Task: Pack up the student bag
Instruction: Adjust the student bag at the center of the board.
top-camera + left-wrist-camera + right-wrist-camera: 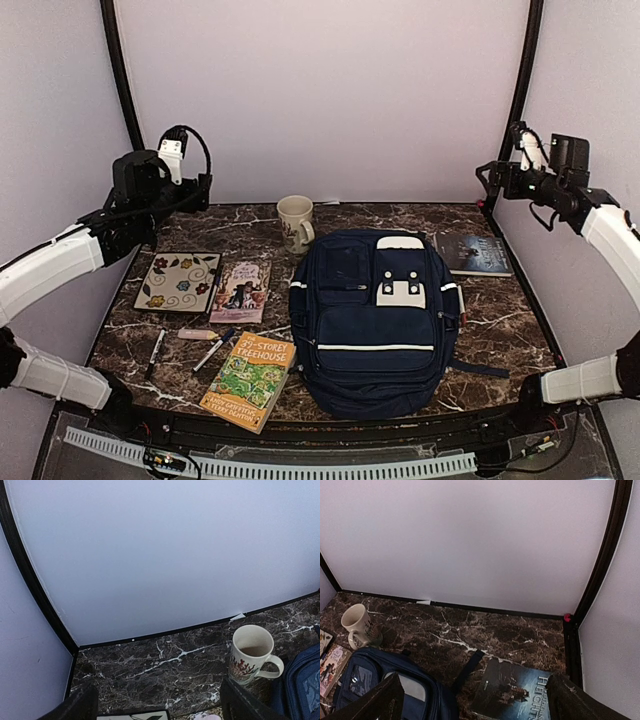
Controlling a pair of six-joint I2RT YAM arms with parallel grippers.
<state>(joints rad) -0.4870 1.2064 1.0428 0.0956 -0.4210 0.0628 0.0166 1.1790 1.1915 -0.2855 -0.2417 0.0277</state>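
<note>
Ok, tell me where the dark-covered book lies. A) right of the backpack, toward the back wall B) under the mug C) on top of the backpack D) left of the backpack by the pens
A: the dark book lies flat, right of the student bag.

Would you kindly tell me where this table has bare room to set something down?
Bare marble lies right of the student bag, in front of the dark book, and along the back wall left of the mug. The left front is crowded with a floral notebook, two books and pens.
</note>
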